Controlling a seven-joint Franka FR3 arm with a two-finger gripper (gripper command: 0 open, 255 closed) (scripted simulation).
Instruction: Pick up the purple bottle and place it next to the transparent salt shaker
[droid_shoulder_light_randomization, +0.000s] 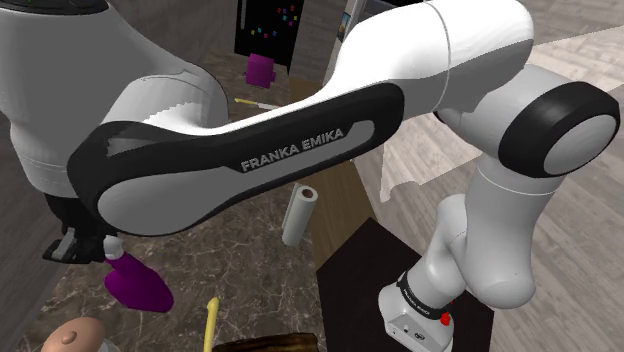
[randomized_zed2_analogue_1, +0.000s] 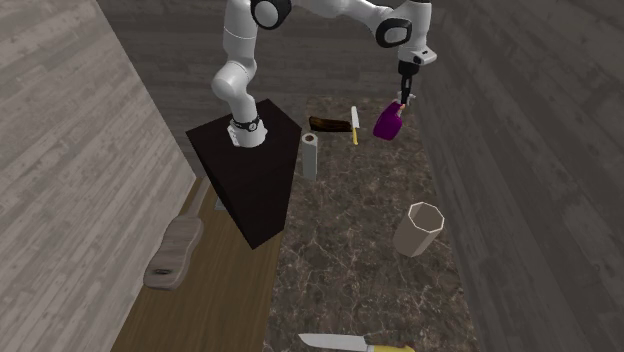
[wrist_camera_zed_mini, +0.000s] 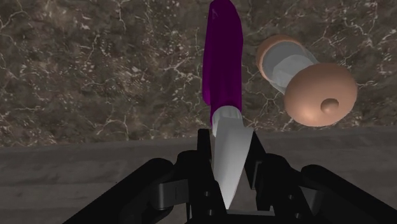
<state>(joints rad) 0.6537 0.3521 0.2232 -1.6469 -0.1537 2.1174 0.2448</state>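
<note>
My black gripper (wrist_camera_zed_mini: 228, 159) is shut on the pale neck of the purple bottle (wrist_camera_zed_mini: 222, 57), whose purple body points away from the hand over the dark marble counter. The salt shaker (wrist_camera_zed_mini: 305, 73), with a clear body and a rounded tan cap, lies just beside the bottle. In the shoulder view the bottle (droid_shoulder_light_randomization: 138, 283) hangs tilted below the gripper (droid_shoulder_light_randomization: 100, 246), with the shaker's tan cap (droid_shoulder_light_randomization: 80, 335) close by at the lower left. In the second exterior view the gripper (randomized_zed2_analogue_1: 405, 95) holds the bottle (randomized_zed2_analogue_1: 388, 121) at the counter's far end.
A white cylinder (randomized_zed2_analogue_1: 309, 155) stands beside the black stand (randomized_zed2_analogue_1: 250, 170). A yellow-handled knife (randomized_zed2_analogue_1: 354, 124) and a brown object (randomized_zed2_analogue_1: 325, 124) lie near the bottle. A beige cup (randomized_zed2_analogue_1: 420, 228) and another knife (randomized_zed2_analogue_1: 350, 343) sit farther along the counter. A wooden board (randomized_zed2_analogue_1: 175, 250) lies beside the stand.
</note>
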